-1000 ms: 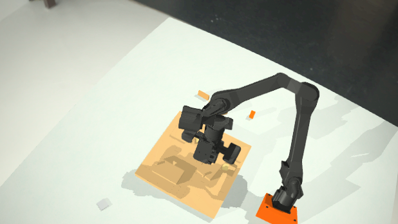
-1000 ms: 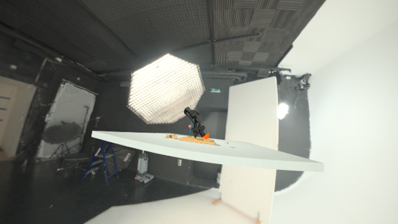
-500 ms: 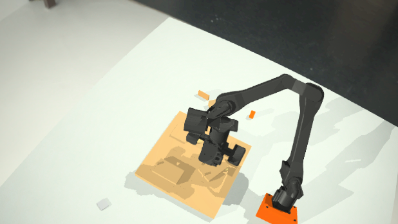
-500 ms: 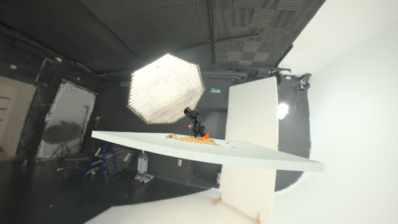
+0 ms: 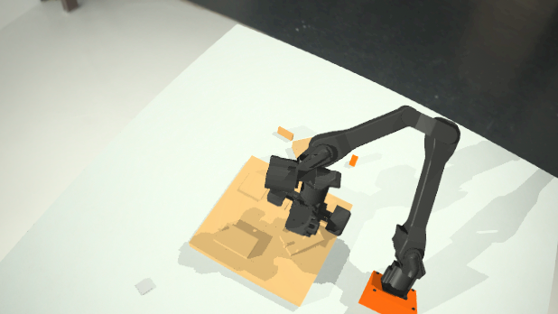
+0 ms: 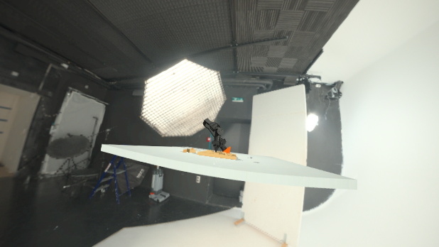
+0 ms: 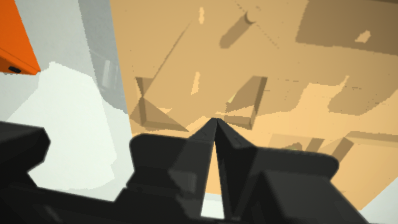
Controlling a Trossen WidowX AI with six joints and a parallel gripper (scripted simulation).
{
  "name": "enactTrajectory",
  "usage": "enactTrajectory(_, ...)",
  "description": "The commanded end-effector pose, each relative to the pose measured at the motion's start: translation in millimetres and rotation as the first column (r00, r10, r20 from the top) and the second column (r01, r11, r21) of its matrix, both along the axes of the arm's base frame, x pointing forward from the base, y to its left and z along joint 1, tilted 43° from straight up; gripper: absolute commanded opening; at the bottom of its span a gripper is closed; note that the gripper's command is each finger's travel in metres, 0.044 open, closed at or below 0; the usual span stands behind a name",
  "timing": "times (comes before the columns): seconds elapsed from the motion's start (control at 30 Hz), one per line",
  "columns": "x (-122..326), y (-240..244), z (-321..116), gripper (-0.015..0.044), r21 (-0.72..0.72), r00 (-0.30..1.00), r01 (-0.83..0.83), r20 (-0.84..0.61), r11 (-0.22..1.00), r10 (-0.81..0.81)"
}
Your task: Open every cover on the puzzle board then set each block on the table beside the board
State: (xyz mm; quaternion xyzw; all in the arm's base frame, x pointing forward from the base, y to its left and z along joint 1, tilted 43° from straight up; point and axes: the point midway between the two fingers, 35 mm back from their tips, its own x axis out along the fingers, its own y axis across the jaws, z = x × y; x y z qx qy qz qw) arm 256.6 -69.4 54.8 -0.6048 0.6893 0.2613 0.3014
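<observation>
The tan puzzle board [image 5: 289, 290] [image 6: 213, 155] [image 7: 165, 15] lies on the table. My gripper [image 7: 215, 122] is shut and empty, its tips low over the board near a well. A flat cover [image 7: 175, 65] lies across the middle of that well; dark recess shows on both sides, with a small pale yellow sliver at the right. A raised plate [image 5: 235, 241] sits at the board's left front. A square outline [image 5: 253, 186] shows near its back left; whether it is covered is unclear. A tan block [image 5: 285, 133], a larger tan piece [image 5: 300, 146] and an orange block [image 5: 353, 161] lie beyond the board.
The orange arm base [image 5: 388, 300] [image 7: 15, 40] stands near the board's right side. A small grey-white piece [image 5: 145, 286] lies left of the board. A short peg [image 7: 248, 18] stands on the board. The arm hides the board's back right part in the top view.
</observation>
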Motion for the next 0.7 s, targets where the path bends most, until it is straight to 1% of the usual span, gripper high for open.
enactTrajectory(0.0,-7,2,-1,0.0000,0.002,1.000,0.003,0.005,1.000,-0.003)
enactTrajectory(0.67,-27,10,-6,0.0000,0.002,1.000,0.003,0.004,1.000,-0.003)
